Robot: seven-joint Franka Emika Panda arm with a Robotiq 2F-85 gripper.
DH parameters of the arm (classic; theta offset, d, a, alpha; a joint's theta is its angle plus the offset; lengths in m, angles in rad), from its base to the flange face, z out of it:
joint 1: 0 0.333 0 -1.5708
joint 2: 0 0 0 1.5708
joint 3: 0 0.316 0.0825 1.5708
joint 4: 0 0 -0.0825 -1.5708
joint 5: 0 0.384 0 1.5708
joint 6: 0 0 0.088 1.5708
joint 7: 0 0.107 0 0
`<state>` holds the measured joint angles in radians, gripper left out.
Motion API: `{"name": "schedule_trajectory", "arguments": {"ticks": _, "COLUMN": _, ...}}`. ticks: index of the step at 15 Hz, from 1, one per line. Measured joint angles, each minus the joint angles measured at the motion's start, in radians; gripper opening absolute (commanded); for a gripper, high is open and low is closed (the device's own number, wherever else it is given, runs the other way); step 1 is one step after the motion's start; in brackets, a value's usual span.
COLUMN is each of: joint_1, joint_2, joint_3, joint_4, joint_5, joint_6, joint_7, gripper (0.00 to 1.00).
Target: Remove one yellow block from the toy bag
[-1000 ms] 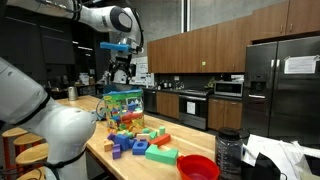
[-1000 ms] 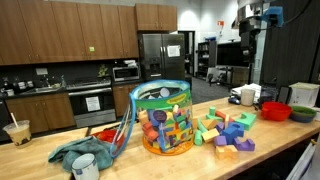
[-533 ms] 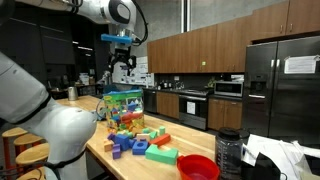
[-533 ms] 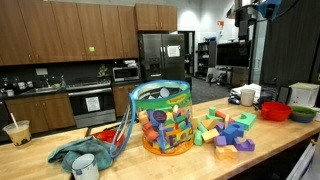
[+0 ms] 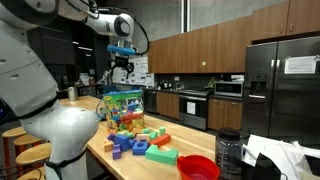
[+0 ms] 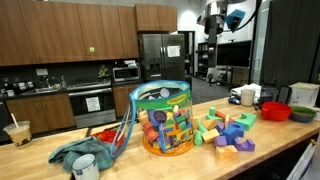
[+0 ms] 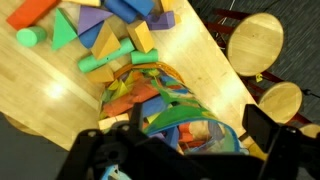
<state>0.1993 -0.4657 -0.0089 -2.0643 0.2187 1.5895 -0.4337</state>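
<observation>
The toy bag (image 6: 166, 118) stands upright on the wooden counter, clear-walled with a green-and-blue top band, and colourful blocks show through. It also shows in an exterior view (image 5: 122, 102) and from above in the wrist view (image 7: 185, 118). My gripper (image 5: 122, 70) hangs above and to the side of the bag, open and empty. In the wrist view its dark fingers (image 7: 185, 142) frame the bag's open mouth. It sits near the top edge of an exterior view (image 6: 211, 22). I can single out a yellow block inside the bag.
A pile of loose blocks (image 6: 226, 130) lies beside the bag, also seen in the wrist view (image 7: 100, 35). A red bowl (image 6: 275, 111) stands beyond them. A teal cloth (image 6: 85, 150), a tin (image 6: 85, 166) and a cup (image 6: 16, 132) are on the bag's other side. Four stools (image 7: 255, 40) stand off the counter edge.
The arm has swung across toward the bag, and the gripper now hangs to the side of its mouth, slightly higher. The gripper stays open. The bag and blocks have not moved.
</observation>
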Motion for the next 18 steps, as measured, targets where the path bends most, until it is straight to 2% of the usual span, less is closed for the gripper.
{"name": "schedule_trajectory", "arguments": {"ticks": 7, "joint_1": 0.004, "joint_2": 0.167, "joint_3": 0.038, "joint_4": 0.086, "joint_5": 0.000, "joint_6": 0.084, "joint_7": -0.084, "gripper": 1.00}}
{"name": "schedule_trajectory", "arguments": {"ticks": 18, "joint_1": -0.001, "joint_2": 0.174, "joint_3": 0.041, "joint_4": 0.085, "joint_5": 0.000, "joint_6": 0.083, "joint_7": -0.086, "gripper": 1.00}}
